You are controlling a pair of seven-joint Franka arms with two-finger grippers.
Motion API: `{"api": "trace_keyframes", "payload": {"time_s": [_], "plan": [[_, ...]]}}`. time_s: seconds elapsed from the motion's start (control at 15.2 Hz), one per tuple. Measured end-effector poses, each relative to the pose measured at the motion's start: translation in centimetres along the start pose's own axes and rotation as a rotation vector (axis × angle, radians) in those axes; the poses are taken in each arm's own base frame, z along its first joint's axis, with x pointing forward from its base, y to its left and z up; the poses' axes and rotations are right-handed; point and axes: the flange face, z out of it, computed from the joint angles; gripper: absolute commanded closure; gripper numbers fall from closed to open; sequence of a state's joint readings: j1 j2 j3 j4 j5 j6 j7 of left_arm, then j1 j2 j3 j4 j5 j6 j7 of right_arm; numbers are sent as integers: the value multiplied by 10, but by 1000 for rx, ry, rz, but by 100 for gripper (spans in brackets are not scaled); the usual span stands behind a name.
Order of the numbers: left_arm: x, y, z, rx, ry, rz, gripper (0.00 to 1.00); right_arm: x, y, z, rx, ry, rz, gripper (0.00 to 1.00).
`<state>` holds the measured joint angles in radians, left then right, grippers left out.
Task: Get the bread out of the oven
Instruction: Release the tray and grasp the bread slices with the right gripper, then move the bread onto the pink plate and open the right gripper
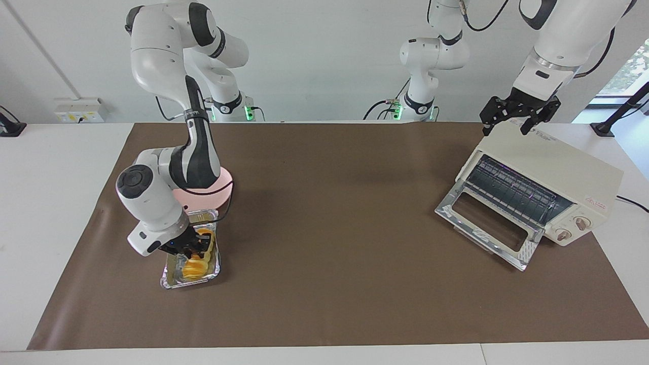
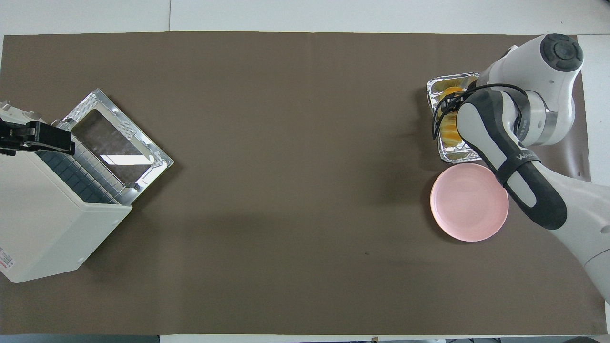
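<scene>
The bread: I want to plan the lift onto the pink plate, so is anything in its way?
Nothing visible stands between them. The bread lies in the foil tray, which sits beside the pink plate, farther from the robots. The right gripper is down on the bread; only the tray's low wall must be cleared.

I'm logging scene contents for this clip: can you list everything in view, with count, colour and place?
bread: one, yellow-orange, lying in the foil tray.
foil tray: one, silver, at the right arm's end of the table, farther from the robots than the plate.
plate: one, pink, beside the foil tray.
oven: one, cream-white, at the left arm's end, door down, rack bare.
table cover: one, brown, under everything.
right gripper: one, black, down in the foil tray at the bread.
left gripper: one, black, jaws open, over the oven's top, waiting.
</scene>
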<state>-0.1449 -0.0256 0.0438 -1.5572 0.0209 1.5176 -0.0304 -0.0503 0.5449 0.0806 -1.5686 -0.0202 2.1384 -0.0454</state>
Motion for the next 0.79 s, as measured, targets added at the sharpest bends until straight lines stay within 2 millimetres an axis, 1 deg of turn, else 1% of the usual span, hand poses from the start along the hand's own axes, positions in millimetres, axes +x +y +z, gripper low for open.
{"api": "trace_keyframes", "payload": {"time_s": [0.13,0.26,0.39,0.52,0.66,0.79], "plan": [[0,0,0,0,0,0,0,3,0,-17,0,-21,3,97],[0,0,0,0,0,0,0,5,0,-45,-1,-27,4,97],[0,0,0,0,0,0,0,0,-1,-74,-4,-37,17,97],[0,0,0,0,0,0,0,-14,-4,-103,-8,-72,47,97],[0,0,0,0,0,0,0,-34,-9,-128,-13,-130,65,95],[0,0,0,0,0,0,0,-59,-13,-140,-19,-168,68,95]]}}
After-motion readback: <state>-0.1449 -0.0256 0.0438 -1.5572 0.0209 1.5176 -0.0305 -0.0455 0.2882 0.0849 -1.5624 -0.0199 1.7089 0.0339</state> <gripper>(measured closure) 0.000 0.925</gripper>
